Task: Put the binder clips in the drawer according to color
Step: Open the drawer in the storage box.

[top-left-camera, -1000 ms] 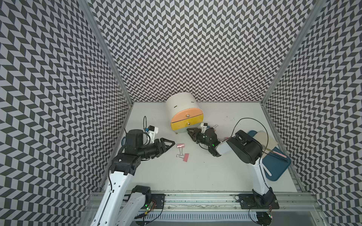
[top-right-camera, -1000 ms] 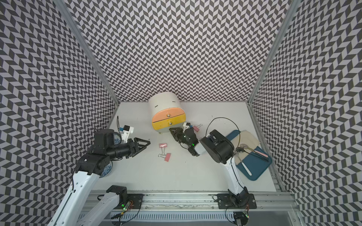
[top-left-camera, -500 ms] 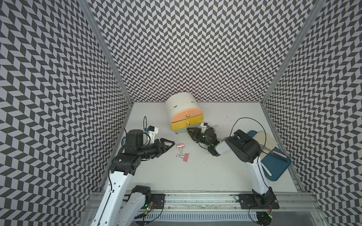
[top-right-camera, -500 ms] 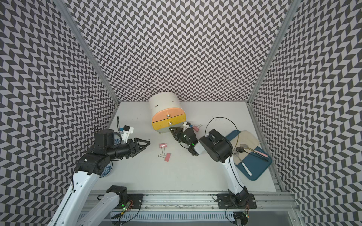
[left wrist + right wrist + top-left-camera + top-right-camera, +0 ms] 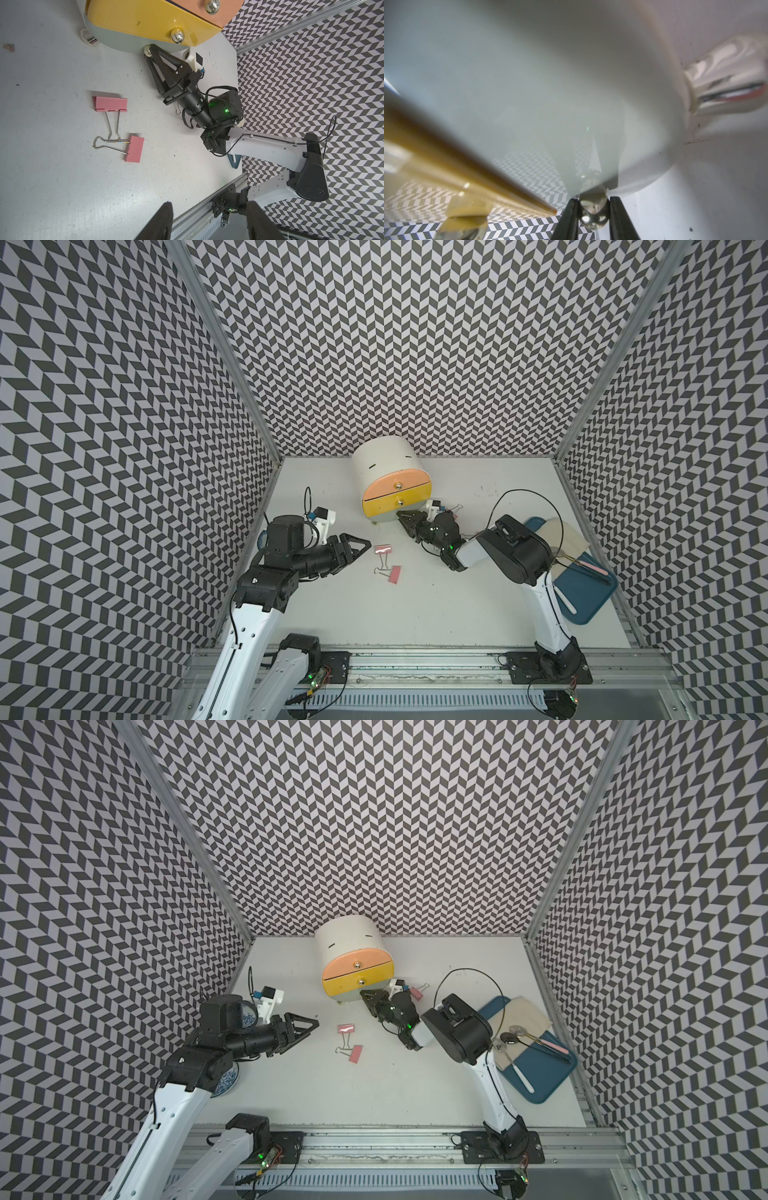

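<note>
Dragging the cabinet along is looking like the main danger. The right tool (image 5: pixel 404 515) is sitting low against the white cabinet (image 5: pixel 384 466), and in the right wrist view its two fingers are closing on the silver ball knob of the grey-green bottom drawer. The yellow drawer's knob (image 5: pixel 176 35) is sitting free off to one side. Both the peach drawer (image 5: pixel 395 486) and the yellow drawer (image 5: pixel 401 506) are showing closed fronts, so no clip has anywhere to go yet.

If the arm pulls from here, the whole cabinet could slide or tip on the counter (image 5: pixel 415 614) instead of the drawer opening. The knob is round and shiny, so it is also likely to be slipping out of the grip.

A sliding cabinet or a swinging forearm could be knocking the pink clip (image 5: pixel 417 993) lying just beside the right wrist, perhaps under the cabinet.

The left tool (image 5: pixel 362 546) is hovering with its jaws apart and empty, near two more pink binder clips lying flat on the counter, one (image 5: pixel 110 104) nearer the cabinet and one (image 5: pixel 134 148) nearer the rail. In the left wrist view their wire handles are crossing and touching, so lifting one is risking dragging or flicking the other. With the bodies lying flat, a grab could be catching only thin wire and letting the clip swing loose.
</note>
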### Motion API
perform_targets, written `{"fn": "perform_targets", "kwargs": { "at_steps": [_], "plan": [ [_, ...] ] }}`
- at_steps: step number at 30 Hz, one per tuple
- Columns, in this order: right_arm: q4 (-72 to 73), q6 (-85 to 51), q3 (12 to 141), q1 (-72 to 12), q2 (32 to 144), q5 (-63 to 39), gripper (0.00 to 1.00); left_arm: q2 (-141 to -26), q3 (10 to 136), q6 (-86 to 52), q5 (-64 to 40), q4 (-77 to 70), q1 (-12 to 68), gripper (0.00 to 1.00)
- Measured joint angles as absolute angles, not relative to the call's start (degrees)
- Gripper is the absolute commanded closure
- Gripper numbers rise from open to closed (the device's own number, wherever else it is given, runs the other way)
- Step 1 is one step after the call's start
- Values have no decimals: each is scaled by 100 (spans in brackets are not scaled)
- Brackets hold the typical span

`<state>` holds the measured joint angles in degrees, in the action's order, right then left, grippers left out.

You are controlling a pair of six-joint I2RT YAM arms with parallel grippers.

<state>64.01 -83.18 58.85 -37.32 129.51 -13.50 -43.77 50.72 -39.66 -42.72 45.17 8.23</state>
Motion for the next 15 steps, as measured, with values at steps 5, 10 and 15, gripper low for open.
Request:
{"fn": "perform_targets", "kwargs": {
  "at_steps": [5, 10, 15],
  "plan": [
    [6639, -8315, 5684, -3734, 12932, -1345, 77, -4377, 5072, -3968, -4272, 4517, 823, 40],
    [6764, -8313, 5404, -3750, 12794, -1341, 77, -4377, 5072, -3972, -4272, 4515, 823, 40],
    [6851, -8311, 5159, -3793, 12669, -1326, 77, -4370, 5072, -3997, -4272, 4517, 823, 40]
  ]
}}
